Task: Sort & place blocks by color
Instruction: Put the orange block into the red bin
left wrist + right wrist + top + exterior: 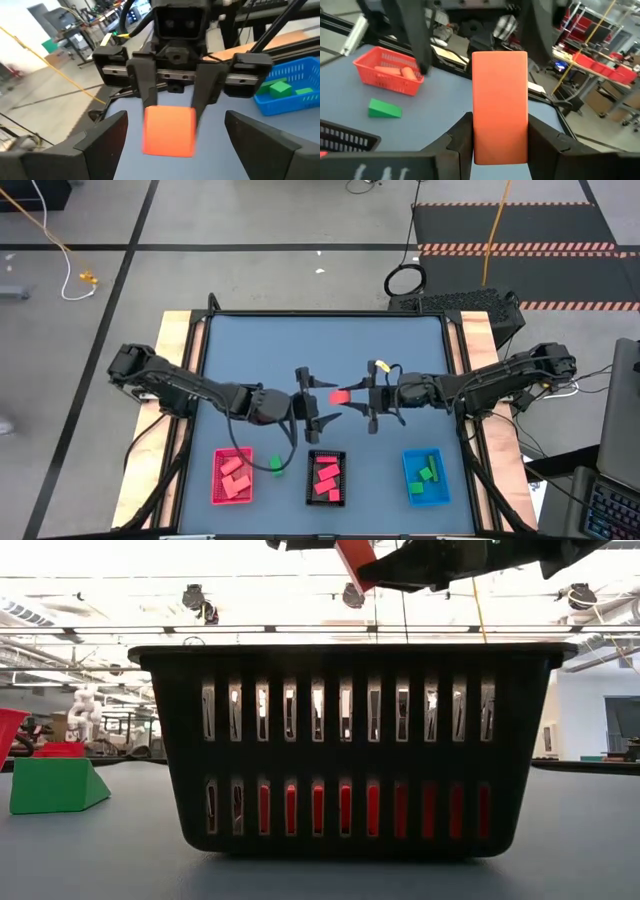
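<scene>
A long red block (341, 395) hangs over the middle of the table with my right gripper (353, 394) shut on it. My left gripper (322, 402) faces it from the table's left, open. Its two fingers (107, 137) stand wide on either side of the block's free end (169, 132) without touching it. A green wedge (276, 465) lies on the table between the red tray (216, 477) and the black tray (309, 478). The blue tray (406, 478) holds green blocks. The red and black trays hold reddish blocks. My right gripper pinches the red block between its two fingers, by the two long sides of the end nearest the wrist (499, 145). The fingers come in level from the table's right and lie along the block. The block sticks out ahead of them, lifted clear of the table.
The three trays stand in a row along the table's near edge, the black one (350, 750) right in front of the low camera. The blue mat's far half (325, 340) is bare. Wooden strips (180, 340) border the table on the left and right.
</scene>
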